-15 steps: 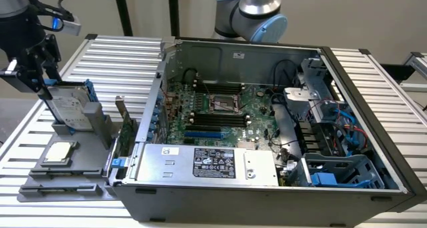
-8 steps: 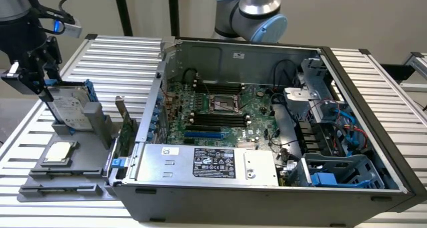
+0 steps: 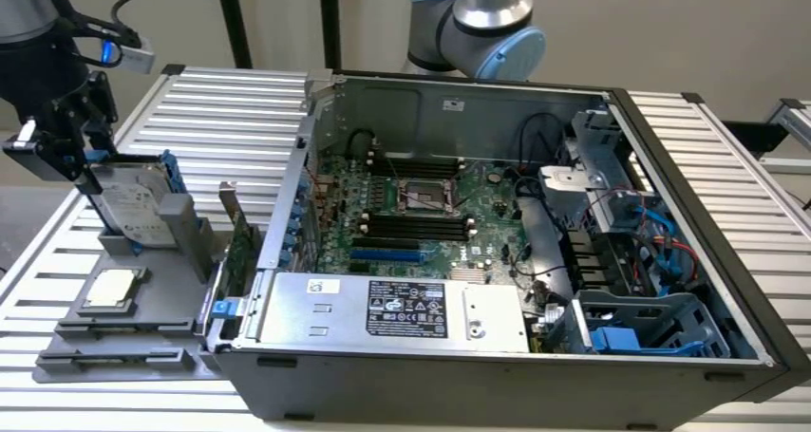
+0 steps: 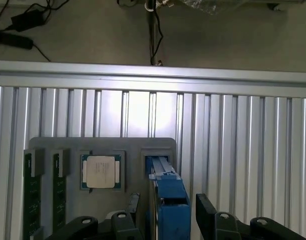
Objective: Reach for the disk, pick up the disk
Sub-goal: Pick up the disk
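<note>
The disk (image 3: pixel 137 207) stands on edge in a slot of a grey fixture (image 3: pixel 76 342) at the exterior view's left. It is silver-grey with a white label and blue rails. My gripper (image 3: pixel 61 164) hangs just above and beside its upper end. In the wrist view the disk's blue rail (image 4: pixel 168 197) runs edge-on between my two black fingers (image 4: pixel 206 210), one on each side with a gap to each. The gripper (image 4: pixel 168 212) is open and holds nothing.
A small square silver chip (image 3: pixel 114 287) lies in the fixture beside the disk, with green memory sticks (image 4: pixel 32 192) in further slots. The open computer case (image 3: pixel 659 157) fills the exterior view's right, with a silver power supply (image 3: pixel 393 309) inside. A second arm (image 3: pixel 488 24) stands behind the case.
</note>
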Action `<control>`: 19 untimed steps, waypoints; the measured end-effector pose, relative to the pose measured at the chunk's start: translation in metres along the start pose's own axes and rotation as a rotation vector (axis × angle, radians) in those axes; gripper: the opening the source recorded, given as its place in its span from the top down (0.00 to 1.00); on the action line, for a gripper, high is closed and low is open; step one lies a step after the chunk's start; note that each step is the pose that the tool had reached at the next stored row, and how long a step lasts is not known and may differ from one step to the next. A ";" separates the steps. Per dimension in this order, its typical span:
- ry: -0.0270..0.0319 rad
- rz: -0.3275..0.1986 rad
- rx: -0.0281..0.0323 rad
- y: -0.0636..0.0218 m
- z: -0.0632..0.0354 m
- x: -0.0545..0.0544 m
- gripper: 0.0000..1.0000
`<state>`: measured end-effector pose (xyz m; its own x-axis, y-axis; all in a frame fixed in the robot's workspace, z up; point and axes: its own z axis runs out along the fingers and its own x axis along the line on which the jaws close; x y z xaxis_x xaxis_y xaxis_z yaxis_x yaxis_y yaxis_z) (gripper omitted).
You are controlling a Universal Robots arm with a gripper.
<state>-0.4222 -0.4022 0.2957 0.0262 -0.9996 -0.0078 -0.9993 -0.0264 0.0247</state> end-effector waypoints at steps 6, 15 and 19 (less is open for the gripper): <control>-0.0001 0.000 0.0006 0.0004 0.0006 0.000 0.46; -0.0001 0.000 0.0005 0.0004 0.0006 0.000 0.59; 0.0000 0.000 0.0005 0.0004 0.0006 0.000 0.62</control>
<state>-0.4227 -0.4022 0.2951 0.0262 -0.9996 -0.0078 -0.9994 -0.0264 0.0242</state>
